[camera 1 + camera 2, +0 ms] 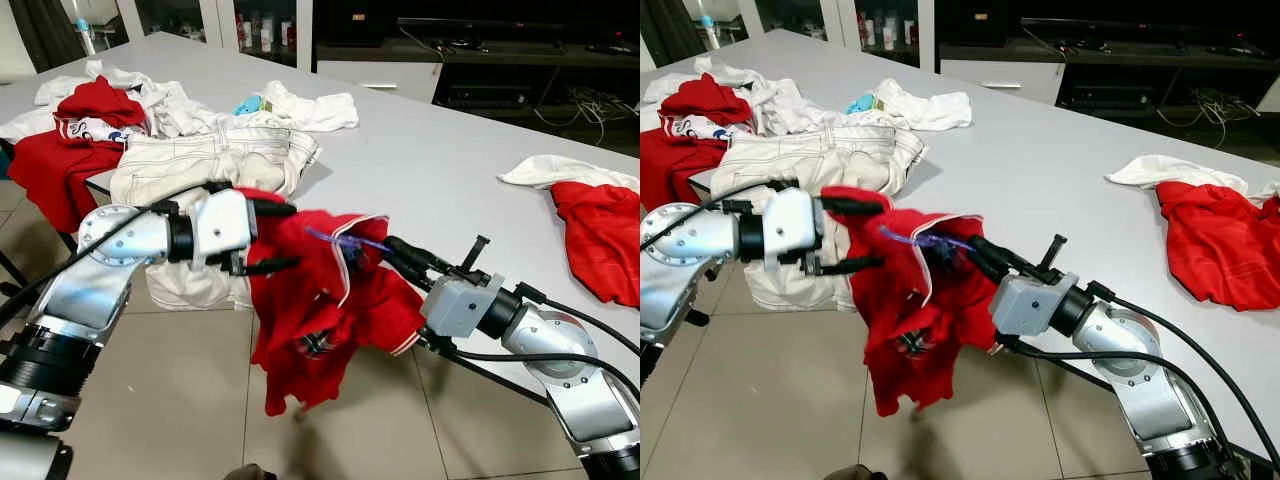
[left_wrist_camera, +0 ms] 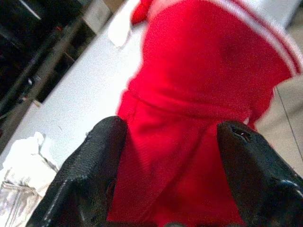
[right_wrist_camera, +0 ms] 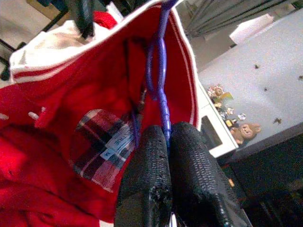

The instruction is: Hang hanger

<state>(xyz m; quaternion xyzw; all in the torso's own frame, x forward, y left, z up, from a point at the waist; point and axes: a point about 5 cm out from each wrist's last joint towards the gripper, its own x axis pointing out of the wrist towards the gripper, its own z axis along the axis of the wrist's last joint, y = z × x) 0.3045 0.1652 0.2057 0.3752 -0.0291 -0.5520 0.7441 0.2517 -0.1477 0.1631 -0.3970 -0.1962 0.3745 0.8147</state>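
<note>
Your right gripper [image 3: 165,142] has its 2 black fingers pinched tight on the thin purple plastic hanger [image 3: 160,71], which sits inside the collar of the red white-trimmed shirt [image 1: 320,300] hanging in mid-air over the floor. Your left gripper [image 1: 285,237] has its fingers spread wide around a fold of that shirt. Beyond, cream jeans [image 1: 215,160] lie on the grey table [image 1: 430,150].

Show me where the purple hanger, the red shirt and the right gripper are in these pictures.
purple hanger [image 3: 161,71]: right wrist view, on its thin purple loop inside the collar.
red shirt [image 1: 330,320]: left eye view, on the hanging front cloth.
right gripper [image 3: 168,135]: right wrist view, between its black fingers' tips, shut on the hanger.
</note>
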